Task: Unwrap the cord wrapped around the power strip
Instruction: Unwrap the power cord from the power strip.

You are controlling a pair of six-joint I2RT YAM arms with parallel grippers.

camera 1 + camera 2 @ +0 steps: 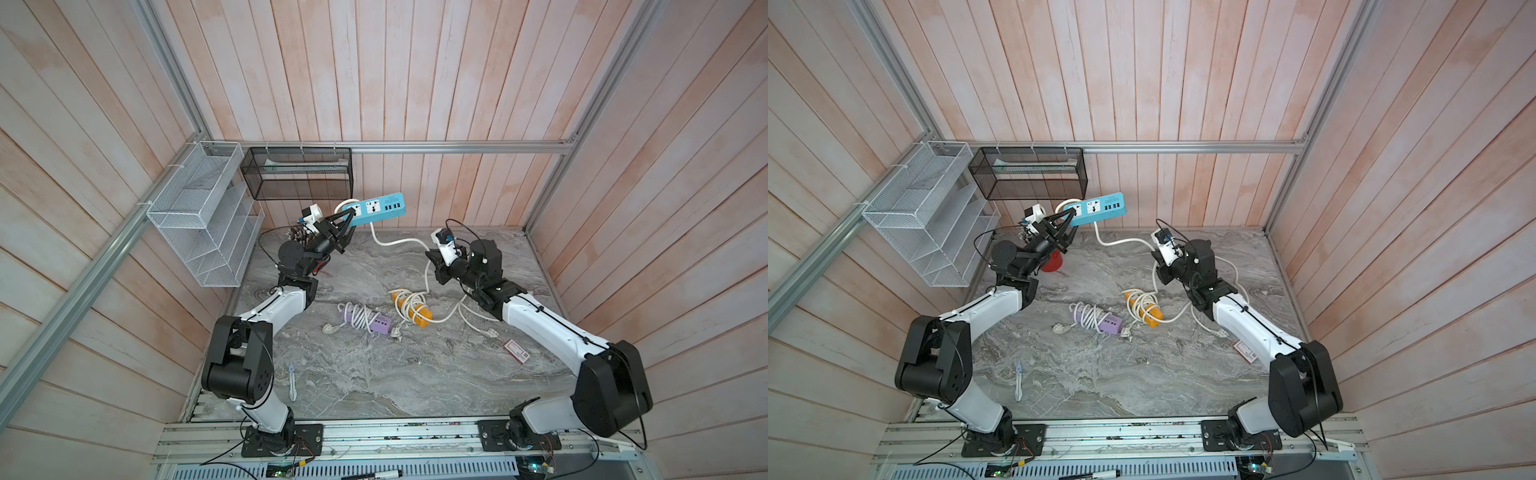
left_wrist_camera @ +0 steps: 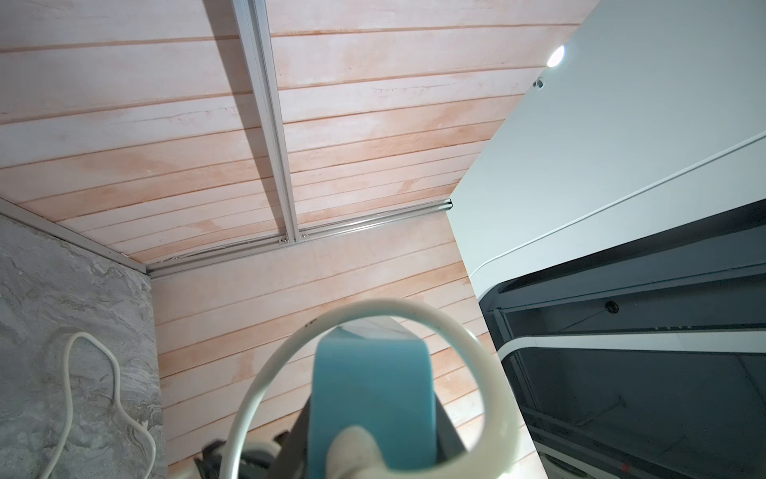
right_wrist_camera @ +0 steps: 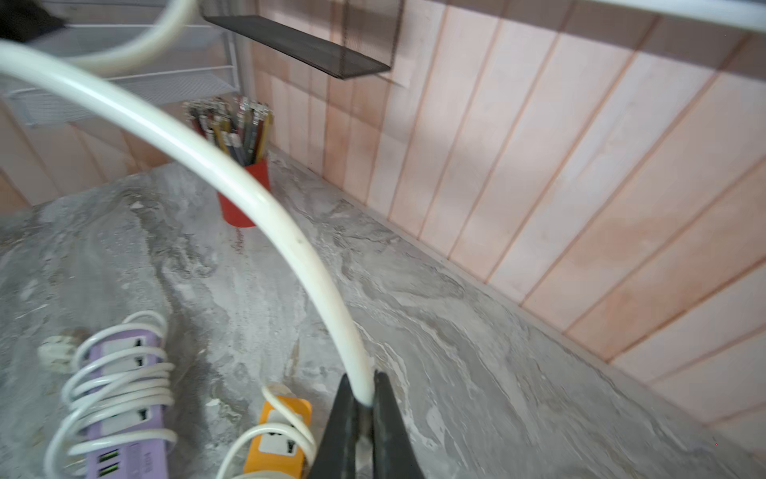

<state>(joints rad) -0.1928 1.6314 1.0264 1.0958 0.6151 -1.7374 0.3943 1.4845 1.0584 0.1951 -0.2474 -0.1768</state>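
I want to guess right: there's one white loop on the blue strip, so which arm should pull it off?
Probably right: the right gripper pinches the white cord and can tug it, while the left gripper is busy holding the blue power strip up.

Odds and ends around a marbled table (image 1: 415, 386)
A white wire rack (image 1: 178, 216) and a black mesh basket (image 1: 299, 185) hang on the plank wall. A red cup (image 3: 236, 211) of pencils (image 3: 232, 124) stands in the far corner, and a small card (image 1: 516, 351) lies near the right edge.
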